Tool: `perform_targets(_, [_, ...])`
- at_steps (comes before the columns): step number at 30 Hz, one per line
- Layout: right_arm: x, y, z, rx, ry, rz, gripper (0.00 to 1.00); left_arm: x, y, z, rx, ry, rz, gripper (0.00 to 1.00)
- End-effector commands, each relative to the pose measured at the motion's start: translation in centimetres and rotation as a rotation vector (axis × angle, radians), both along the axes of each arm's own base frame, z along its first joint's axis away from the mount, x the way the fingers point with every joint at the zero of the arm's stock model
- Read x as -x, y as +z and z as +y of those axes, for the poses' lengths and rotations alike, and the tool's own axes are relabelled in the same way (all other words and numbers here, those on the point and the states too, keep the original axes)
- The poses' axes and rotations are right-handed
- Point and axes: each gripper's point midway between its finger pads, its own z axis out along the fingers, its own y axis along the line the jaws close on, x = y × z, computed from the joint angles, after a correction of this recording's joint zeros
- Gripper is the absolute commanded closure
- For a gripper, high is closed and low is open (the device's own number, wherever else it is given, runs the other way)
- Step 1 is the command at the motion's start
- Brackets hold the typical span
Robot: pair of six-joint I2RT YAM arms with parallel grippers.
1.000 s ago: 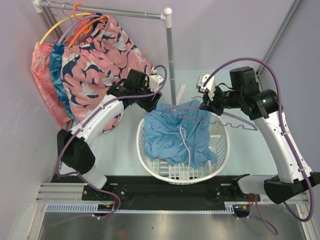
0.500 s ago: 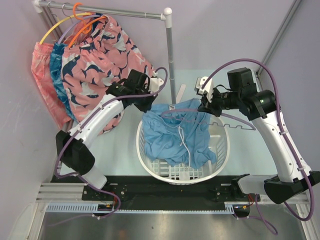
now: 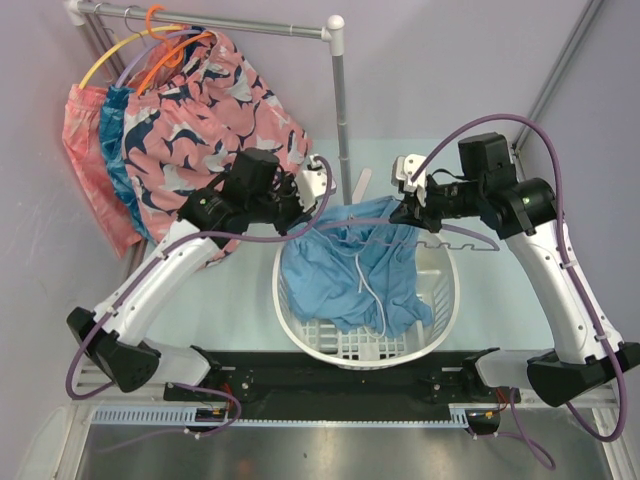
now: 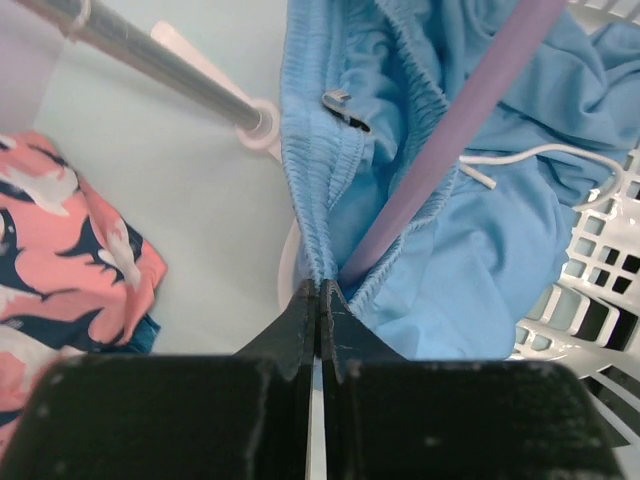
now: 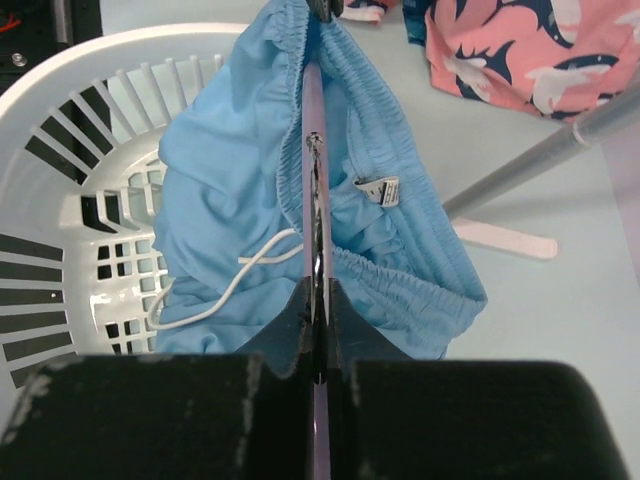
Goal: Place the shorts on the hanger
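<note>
The light-blue shorts (image 3: 350, 275) hang half out of a white laundry basket (image 3: 440, 320), white drawstring showing. The lavender hanger (image 3: 462, 241) runs into the waistband opening. My left gripper (image 3: 316, 208) is shut on the left end of the elastic waistband. In the left wrist view its tips (image 4: 320, 290) pinch the gathered edge of the shorts (image 4: 470, 250), and the hanger (image 4: 450, 150) passes just right of them. My right gripper (image 3: 400, 210) is shut on the hanger (image 5: 313, 110), whose bar goes straight into the shorts (image 5: 230, 190) from its tips (image 5: 316, 285).
A clothes rack with a vertical pole (image 3: 343, 110) stands behind the basket. Pink patterned shorts (image 3: 200, 110) and teal-blue shorts (image 3: 118, 150) hang on it at the back left, on an orange hanger (image 3: 165, 45) and a yellow hanger (image 3: 110, 55).
My left gripper was open beside the waistband and has shut on it. The left arm's elbow has swung down and to the left. The right arm has barely moved.
</note>
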Motion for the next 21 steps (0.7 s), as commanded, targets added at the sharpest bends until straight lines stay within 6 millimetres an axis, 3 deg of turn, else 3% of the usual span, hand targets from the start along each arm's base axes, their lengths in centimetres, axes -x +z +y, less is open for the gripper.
perform_targets(1, [1.0, 3.1, 1.1, -0.082, 0.099, -0.093, 1.00, 0.6, 2.4, -1.1, 0.059, -0.128, -0.117, 0.99])
perform_targets(11, [0.5, 3.8, 3.4, -0.148, 0.142, -0.106, 1.00, 3.3, 5.0, -3.5, 0.165, -0.258, -0.091, 1.00])
perform_targets(21, [0.2, 1.9, 6.7, -0.195, 0.213, -0.090, 1.00, 5.2, 5.9, -4.5, 0.230, -0.311, -0.042, 1.00])
